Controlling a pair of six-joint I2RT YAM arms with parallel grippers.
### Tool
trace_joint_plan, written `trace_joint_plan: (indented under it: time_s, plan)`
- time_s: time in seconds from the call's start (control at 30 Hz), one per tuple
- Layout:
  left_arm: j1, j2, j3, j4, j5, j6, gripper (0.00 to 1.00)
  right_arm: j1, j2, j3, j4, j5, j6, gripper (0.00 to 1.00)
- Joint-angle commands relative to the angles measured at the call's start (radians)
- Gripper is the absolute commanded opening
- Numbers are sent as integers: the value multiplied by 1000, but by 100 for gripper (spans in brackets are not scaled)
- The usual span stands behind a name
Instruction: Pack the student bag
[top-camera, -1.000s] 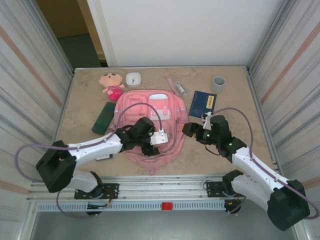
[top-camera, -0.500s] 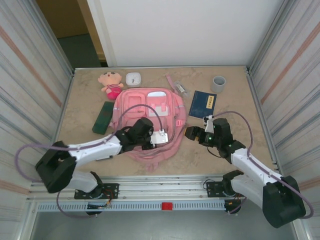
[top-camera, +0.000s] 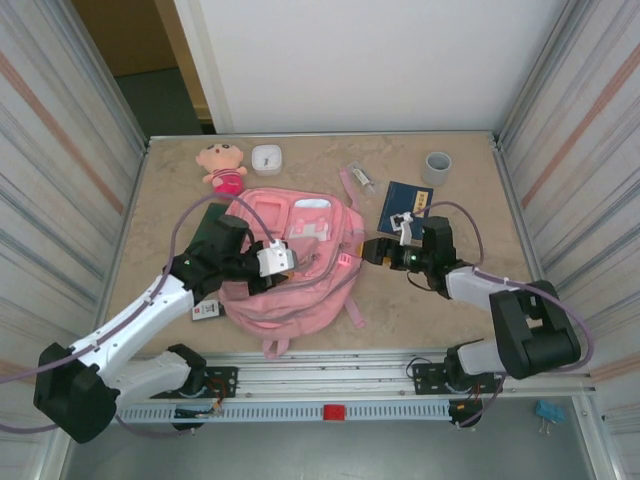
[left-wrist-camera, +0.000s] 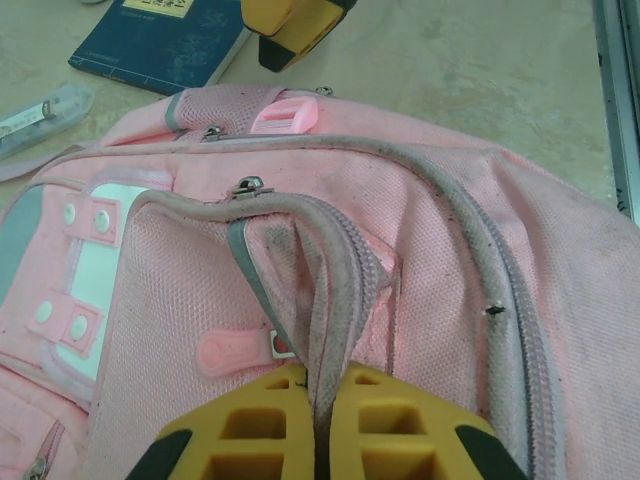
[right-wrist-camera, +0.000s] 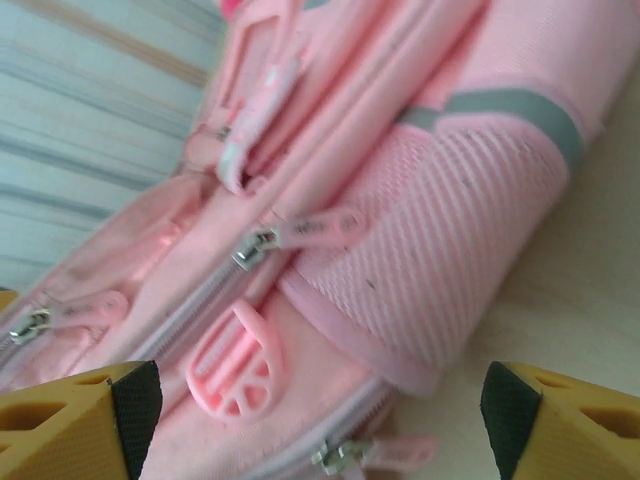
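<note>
The student bag (top-camera: 300, 285), a large pink backpack, lies front up in the middle of the table. My left gripper (top-camera: 288, 266) is over its left half. In the left wrist view that gripper (left-wrist-camera: 322, 388) is shut on a raised fold of the bag's grey-pink zipper edge (left-wrist-camera: 335, 290), which stands up between the yellow fingers. My right gripper (top-camera: 371, 251) is at the bag's right side. It (right-wrist-camera: 315, 400) stands open, with the bag's mesh side pocket (right-wrist-camera: 450, 250) and a pink buckle (right-wrist-camera: 235, 365) between the fingers, nothing gripped.
A pink plush doll (top-camera: 222, 168) and a small white box (top-camera: 266, 158) lie at the back left. A dark green case (top-camera: 206, 222) is left of the bag. A blue book (top-camera: 407, 205), a clear pen-like item (top-camera: 361, 179) and a grey cup (top-camera: 437, 167) sit at the back right.
My left arm has swung left, its gripper has closed on the bag's fold, and the bag has shifted and bunched. My right gripper has moved up to the bag's right side.
</note>
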Motion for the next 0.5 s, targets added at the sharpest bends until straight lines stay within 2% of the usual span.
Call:
trace_joint_plan:
  time_s: [0.0,0.13,0.33,0.4,0.47]
  plan:
    - [32,-58,49,48,110,-6,0,8,45,35,86,-97,-41,85]
    - [47,-73,34,97,118,-25,0,15,82,36,40,-78,-61,84]
    - [51,-70,20,142,68,-53,0,56,88,10,35,-99,-56,80]
    - [51,-68,19,148,58,-55,0,72,78,2,33,-100,-56,77]
    - [53,-66,20,158,50,-63,0,84,74,-4,31,-100,-55,69]
